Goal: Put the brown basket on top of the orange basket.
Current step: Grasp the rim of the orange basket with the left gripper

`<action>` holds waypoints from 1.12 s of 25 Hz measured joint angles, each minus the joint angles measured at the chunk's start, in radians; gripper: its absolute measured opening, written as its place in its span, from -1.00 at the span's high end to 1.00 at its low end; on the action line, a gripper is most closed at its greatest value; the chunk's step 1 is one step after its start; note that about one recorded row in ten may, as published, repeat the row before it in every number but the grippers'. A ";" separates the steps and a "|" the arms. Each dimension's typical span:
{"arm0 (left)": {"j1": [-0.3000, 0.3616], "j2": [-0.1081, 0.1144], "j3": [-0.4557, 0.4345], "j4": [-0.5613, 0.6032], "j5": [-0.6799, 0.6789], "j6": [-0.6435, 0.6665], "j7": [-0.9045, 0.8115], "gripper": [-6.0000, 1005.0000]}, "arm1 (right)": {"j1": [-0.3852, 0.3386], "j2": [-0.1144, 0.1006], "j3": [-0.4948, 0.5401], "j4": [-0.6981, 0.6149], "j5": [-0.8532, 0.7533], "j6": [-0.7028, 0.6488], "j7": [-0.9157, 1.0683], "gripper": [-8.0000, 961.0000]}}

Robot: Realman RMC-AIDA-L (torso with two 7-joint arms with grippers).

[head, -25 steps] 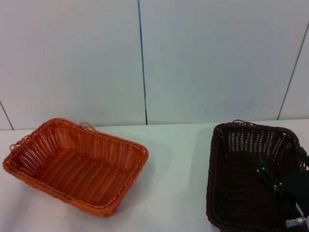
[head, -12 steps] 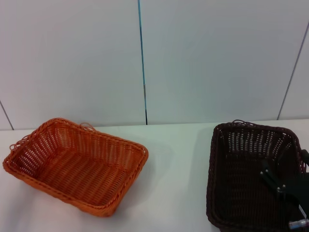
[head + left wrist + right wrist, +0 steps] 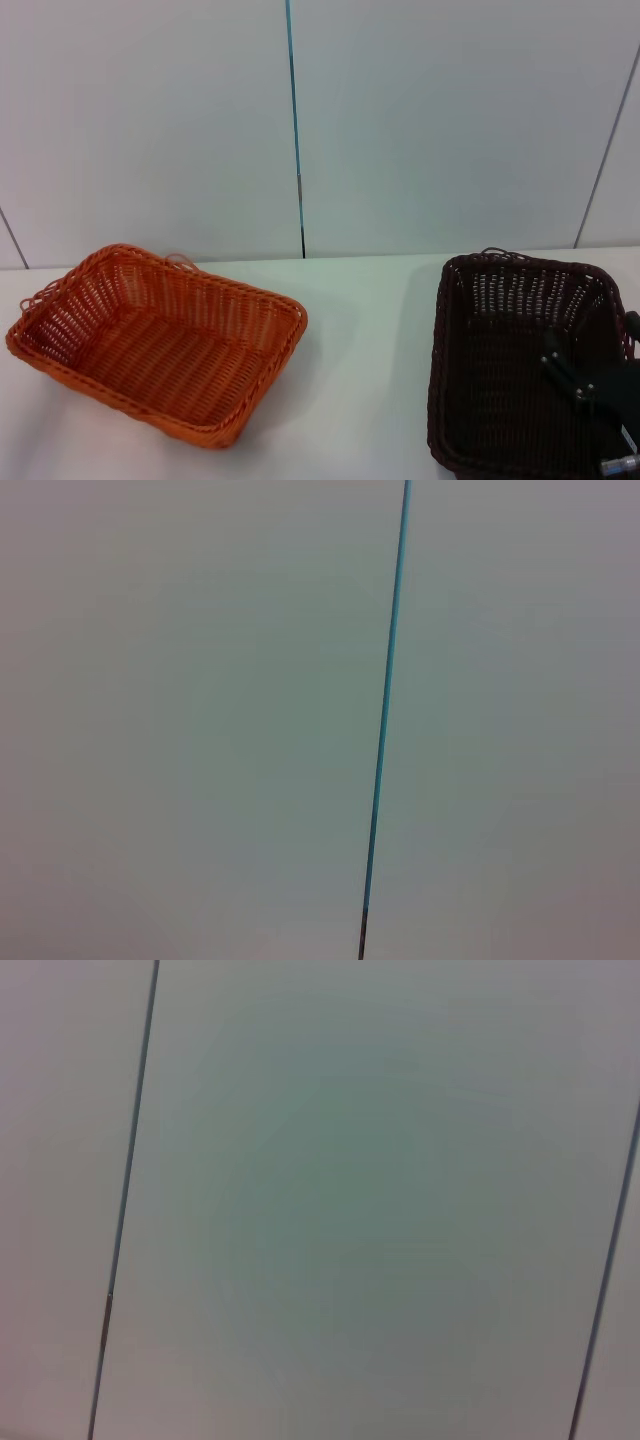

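Nearest of all, at the lower right corner of the head view, the right gripper (image 3: 585, 385) hangs over the near right part of the brown basket (image 3: 500, 380). Only part of it shows; the frame's right and bottom edges cut off the rest. One dark finger with small bolts slants over the basket's floor, another dark piece shows by the right rim, and I cannot tell how wide the claw stands or whether it touches the weave. No left gripper appears in any view.

Two baskets stand on the white table (image 3: 365, 330), one of each colour, well apart. That brown one sits on the right, and the frame cuts off its near edge. A small loop pokes up from its far rim. Off to the left lies the orange basket (image 3: 155, 340), turned at a slant, whole in view, with one thin loop at its far rim and another at its left corner. Both baskets hold nothing, and neither rests on the other.

Farther back rises a pale panelled wall (image 3: 450, 120) with a blue-green seam (image 3: 295, 130) running down it and a grey seam (image 3: 605, 150) at the right. Both wrist views show only this wall and its seams. No brand, label or writing can be read anywhere.
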 joint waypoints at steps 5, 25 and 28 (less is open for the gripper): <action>-0.038 0.010 -0.021 -0.005 0.000 -0.074 0.000 -0.83 | 0.004 0.000 0.000 0.000 0.000 0.007 0.000 -0.92; -0.472 0.040 -0.385 0.144 -0.007 -0.690 0.328 -0.83 | 0.008 0.001 0.008 -0.006 0.000 0.025 0.000 -0.92; -0.552 0.055 -0.442 0.212 -0.017 -0.757 0.415 -0.83 | 0.008 0.001 0.010 -0.009 0.000 0.026 0.000 -0.92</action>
